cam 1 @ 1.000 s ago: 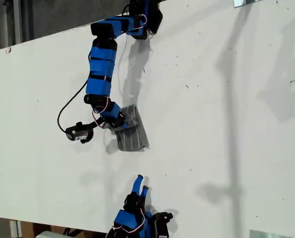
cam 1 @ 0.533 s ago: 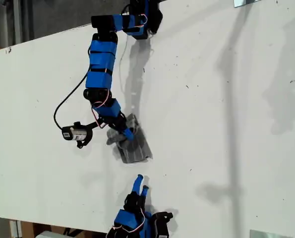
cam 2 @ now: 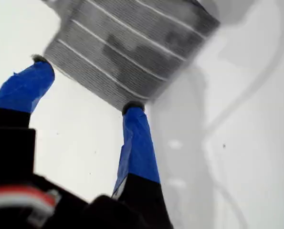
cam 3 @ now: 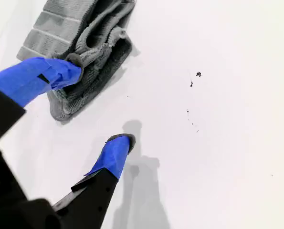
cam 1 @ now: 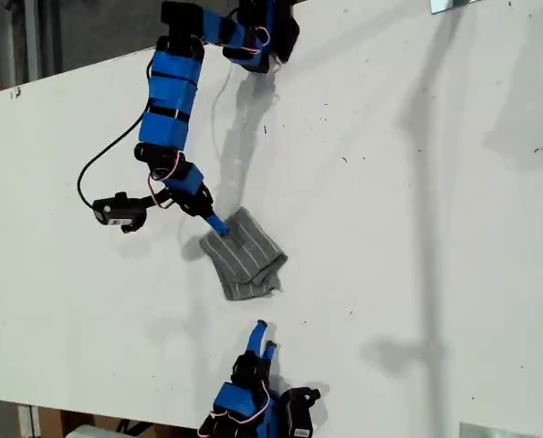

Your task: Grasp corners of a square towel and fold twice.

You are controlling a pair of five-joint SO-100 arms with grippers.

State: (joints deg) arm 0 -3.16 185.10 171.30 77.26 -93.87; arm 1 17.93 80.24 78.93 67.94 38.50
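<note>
Towel (cam 1: 243, 265): grey cloth with thin white stripes, lying folded and rumpled on the white table (cam 1: 417, 228), a little toward 7 o'clock from the middle of the exterior view.
Towel shape: an uneven bundle, not a neat square; layers bunch up along the edge toward 4 o'clock in the exterior view.
Towel up close: the second wrist view shows thick overlapping folds (cam 3: 84, 47); the first wrist view shows a flatter striped face (cam 2: 127, 47).
Corners: no single corner tip can be picked out with certainty in the bundle.
First gripper (cam 2: 82, 86): on the arm reaching in from 12 o'clock of the exterior view, its tip (cam 1: 218, 226) at the towel's 11 o'clock edge.
First gripper fingers: spread apart, both blue-taped fingertips (cam 2: 132, 112) at the towel's near edge with nothing between them; whether they touch the cloth cannot be told.
Second gripper (cam 3: 99, 105): at 6 o'clock of the exterior view (cam 1: 260, 338), just short of the towel's lower edge.
Second gripper fingers: spread wide, holding nothing; one fingertip (cam 3: 68, 69) overlaps the towel's folds in its own view, the other is over bare table.
Table: white, with small dark specks (cam 3: 198, 74) and arm shadows.
</note>
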